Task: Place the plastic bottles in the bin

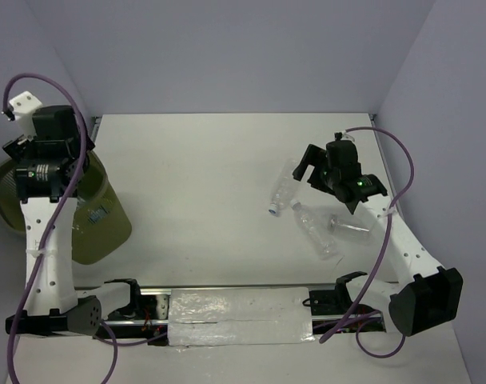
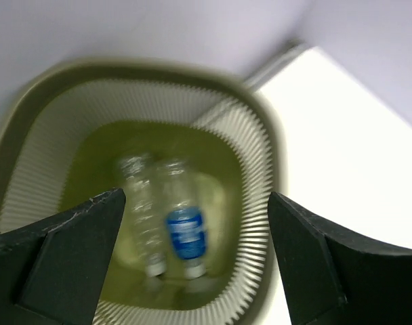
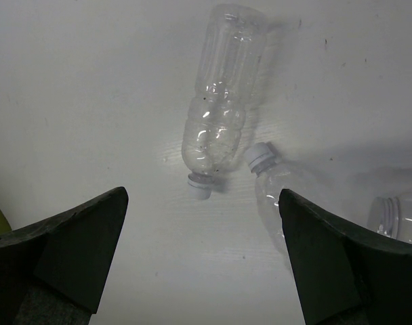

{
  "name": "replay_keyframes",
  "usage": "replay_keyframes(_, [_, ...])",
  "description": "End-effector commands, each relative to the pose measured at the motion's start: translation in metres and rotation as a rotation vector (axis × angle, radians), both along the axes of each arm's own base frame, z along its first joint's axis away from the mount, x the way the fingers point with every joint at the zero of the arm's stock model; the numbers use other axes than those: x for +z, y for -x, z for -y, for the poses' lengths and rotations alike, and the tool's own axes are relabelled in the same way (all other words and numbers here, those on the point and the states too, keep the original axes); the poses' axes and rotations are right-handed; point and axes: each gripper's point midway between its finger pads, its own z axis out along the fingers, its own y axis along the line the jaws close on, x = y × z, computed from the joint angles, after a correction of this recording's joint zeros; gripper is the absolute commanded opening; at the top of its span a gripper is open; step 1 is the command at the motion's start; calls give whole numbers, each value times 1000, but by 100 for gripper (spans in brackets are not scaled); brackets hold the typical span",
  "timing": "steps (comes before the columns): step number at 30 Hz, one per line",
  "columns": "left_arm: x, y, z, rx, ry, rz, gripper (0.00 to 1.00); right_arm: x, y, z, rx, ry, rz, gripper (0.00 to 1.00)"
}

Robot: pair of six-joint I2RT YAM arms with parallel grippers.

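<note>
While the left tool (image 2: 196, 198) gapes empty over the bin (image 2: 158, 95) and the right tool (image 3: 202, 196) stands apart, the white-capped clear bottle (image 3: 223, 115) below looks light, crushable, slippery: grip mid-body.

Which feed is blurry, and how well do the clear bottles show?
Left wrist: motion-blurred, the bin and two bottles inside smeared. Right wrist: sharp, loose bottles casting soft shadows. Top: sharp, but those bottles faint against the pale table.

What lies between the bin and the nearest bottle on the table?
Nothing: in the top view the table is bare from the bin to that bottle.
</note>
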Motion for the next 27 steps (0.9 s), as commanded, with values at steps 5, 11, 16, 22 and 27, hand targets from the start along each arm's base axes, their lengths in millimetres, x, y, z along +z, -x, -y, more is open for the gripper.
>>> replay_keyframes(5, [85,-34,66,-373,50,213,99,-25,16,9,-15,59,-92,100])
replay_keyframes(11, [53,-82,163,-687,87,73,100,-58,32,10,-42,55,-210,100])
replay_keyframes(16, [33,-101,220,-839,149,56,99,-83,51,18,-40,107,-308,100])
replay_keyframes(22, [8,-108,257,-930,199,-1,99,-100,56,18,-21,128,-358,100])
replay_keyframes(27, [-7,-108,265,-940,197,-33,99,-113,63,24,19,197,-410,100])
